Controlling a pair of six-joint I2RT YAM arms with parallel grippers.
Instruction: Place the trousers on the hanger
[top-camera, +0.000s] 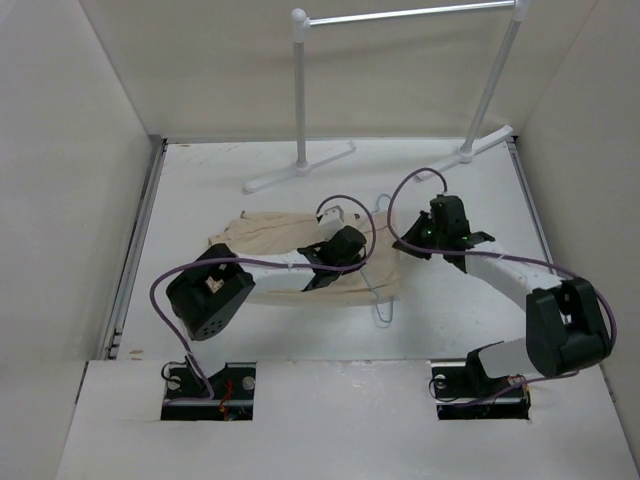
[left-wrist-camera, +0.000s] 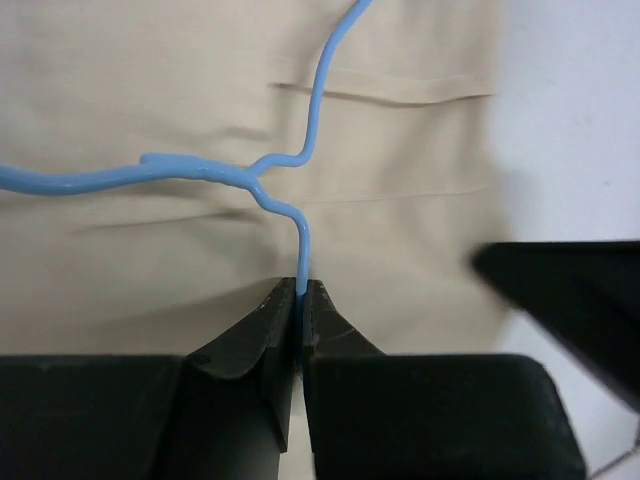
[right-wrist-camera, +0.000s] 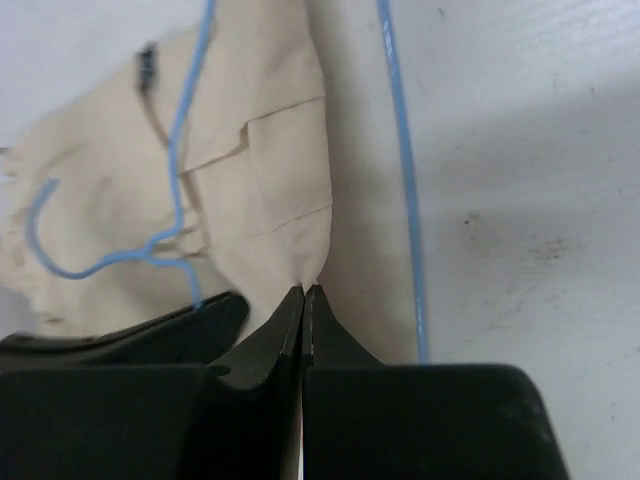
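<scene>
White worktop (top-camera: 200, 190) carries the wrinkled beige cloth trousers (top-camera: 270, 230) at its middle, with the thin pale-blue wire hanger (left-wrist-camera: 245, 178) lying on them. My left gripper (left-wrist-camera: 299, 290) is clamped on its wire; my right gripper (right-wrist-camera: 304, 290) pinches a trouser fold.

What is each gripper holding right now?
Left gripper: closed on the hanger.
Right gripper: closed on the trousers.

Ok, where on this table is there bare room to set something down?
Free: the white table's left strip, between the wall and the beige cloth trousers, and the near strip before the arm bases. Crowded: the middle, where the left gripper holds the pale-blue wire hanger, the right gripper the trousers; the white tube rack behind.
</scene>
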